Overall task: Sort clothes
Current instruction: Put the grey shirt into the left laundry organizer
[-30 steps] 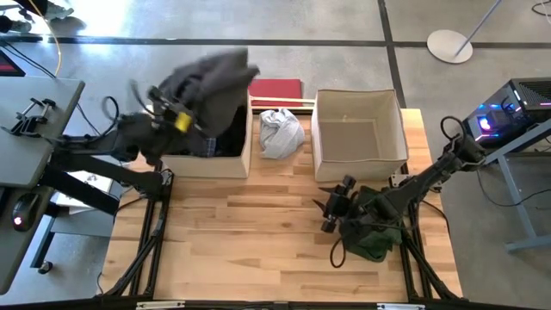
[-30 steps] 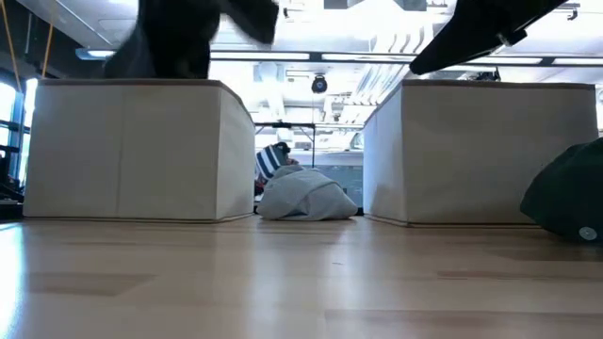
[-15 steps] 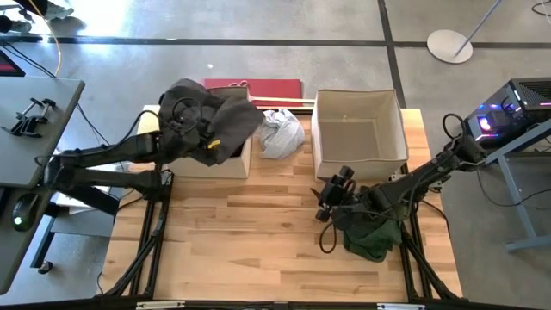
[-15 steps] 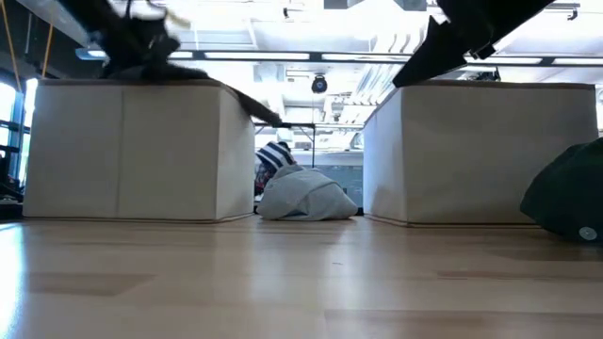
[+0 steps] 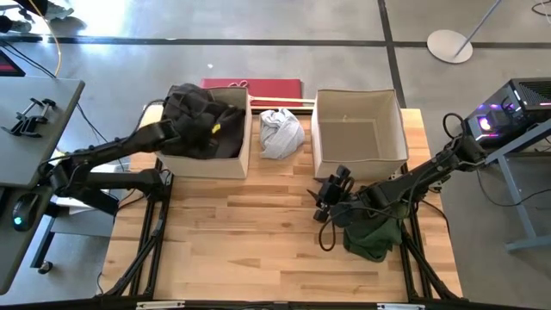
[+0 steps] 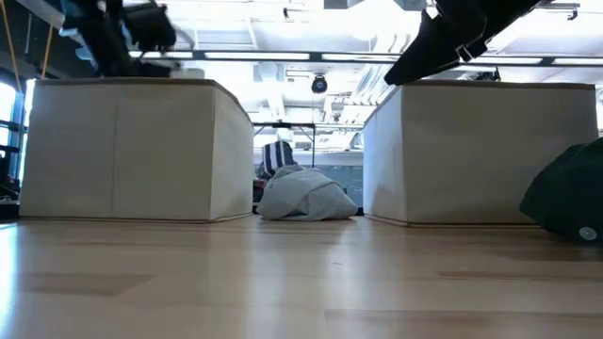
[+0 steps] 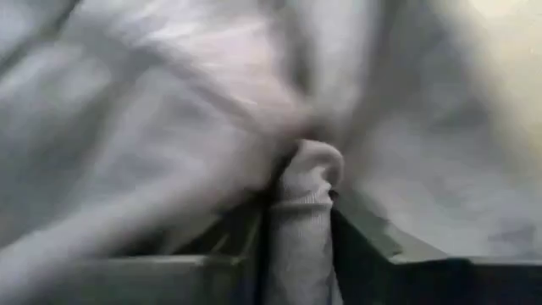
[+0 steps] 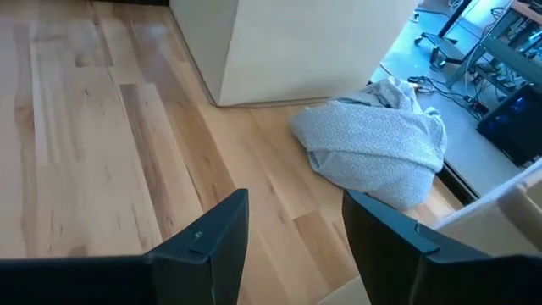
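Over the left beige box (image 5: 244, 155), the left gripper (image 5: 191, 125) is lowered into a heap of dark grey-brown garment (image 5: 202, 120) that fills that box; its wrist view is almost wholly covered by blurred cloth, with a fold of fabric (image 7: 303, 220) between its two fingers, which are opening to let go of the garment. What else lies under that heap cannot be made out. Just right of the left box, a light grey-white garment (image 5: 281, 132) sits crumpled on the wooden table (image 5: 241, 232), touching neither box as far as the low view shows. Right of it stands the second beige box (image 5: 405, 142), its inside bare from above. Near the table's right edge, in front of that second box, the dark green garment (image 5: 374, 237) is partly hidden by the right arm; the right gripper (image 5: 331, 191) hangs just left of it with fingers spread and nothing between them. Behind the left box, a red flat object (image 5: 275, 89) lies on the grey concrete floor (image 5: 344, 34). Beyond the table, the low view shows bright ceiling lights and something striped, half hidden behind the grey-white garment.
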